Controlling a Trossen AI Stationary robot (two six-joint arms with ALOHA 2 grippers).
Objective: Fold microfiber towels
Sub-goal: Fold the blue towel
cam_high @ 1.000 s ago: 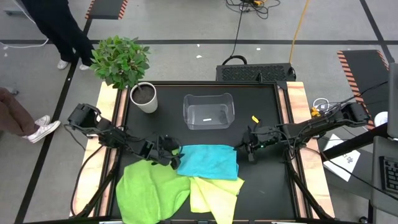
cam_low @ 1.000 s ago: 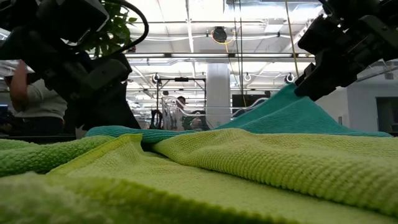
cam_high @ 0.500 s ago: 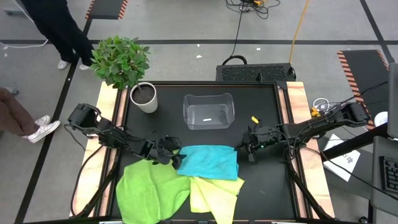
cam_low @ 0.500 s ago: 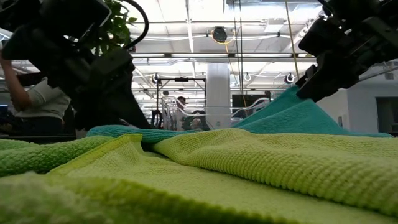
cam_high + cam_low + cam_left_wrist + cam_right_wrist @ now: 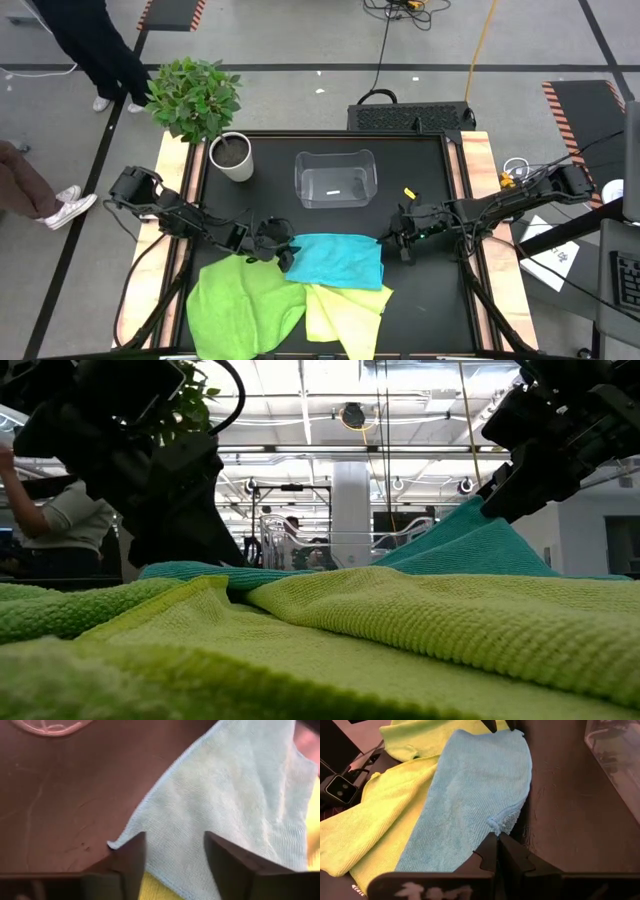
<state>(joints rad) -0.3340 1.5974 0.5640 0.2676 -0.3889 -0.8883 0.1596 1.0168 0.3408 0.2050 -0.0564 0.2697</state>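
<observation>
Near edge: green towel (image 5: 245,305) on the left, yellow towel (image 5: 347,312) just right of it, overlapping, both flat on the black table (image 5: 425,190). Blue towel (image 5: 335,260) lies just beyond them at mid-table, its near edge over both. My left gripper (image 5: 283,252) is at the blue towel's far-left corner, fingers (image 5: 131,855) spread apart over the corner, nothing clamped. My right gripper (image 5: 393,238) is at the far-right corner, fingers pressed together with a pinch of blue cloth between them, corner lifted off the table in the low view. Farther back, a clear bin (image 5: 335,178) at centre, well apart from the towels. Potted plant (image 5: 200,105) at the far left corner. Person (image 5: 85,40) standing on the floor beyond it.
</observation>
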